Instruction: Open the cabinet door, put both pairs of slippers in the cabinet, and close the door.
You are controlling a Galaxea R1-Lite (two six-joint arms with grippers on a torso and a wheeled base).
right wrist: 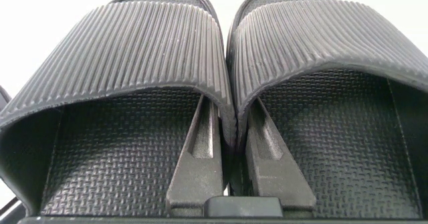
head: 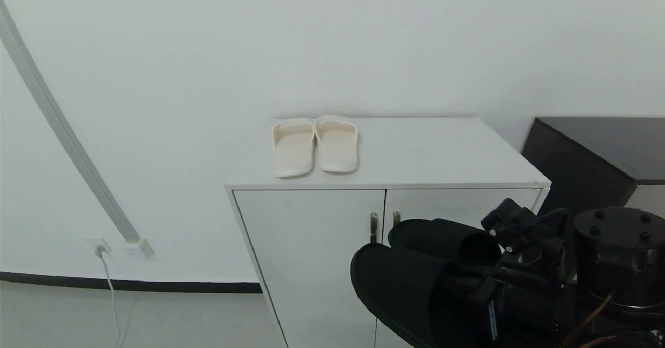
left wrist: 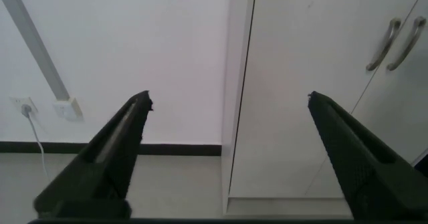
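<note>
A white cabinet (head: 311,244) stands against the wall with both doors closed, its two handles (head: 373,226) side by side at the centre. On its top lies a cream pair of slippers (head: 315,145). A black pair of slippers (head: 415,280) is held in front of the right door, low at the right. My right gripper (right wrist: 232,110) is shut on the black pair (right wrist: 160,63), one finger inside each slipper, pinching their inner walls together. My left gripper (left wrist: 229,97) is open and holds nothing, facing the cabinet's left edge and left door (left wrist: 307,83), some way off from the handles (left wrist: 394,45).
A black table (head: 597,150) stands right of the cabinet. Left of the cabinet, a grey conduit (head: 62,130) slants down the wall to a socket with a plugged cable (head: 100,249). Bare floor (head: 130,317) lies left of the cabinet.
</note>
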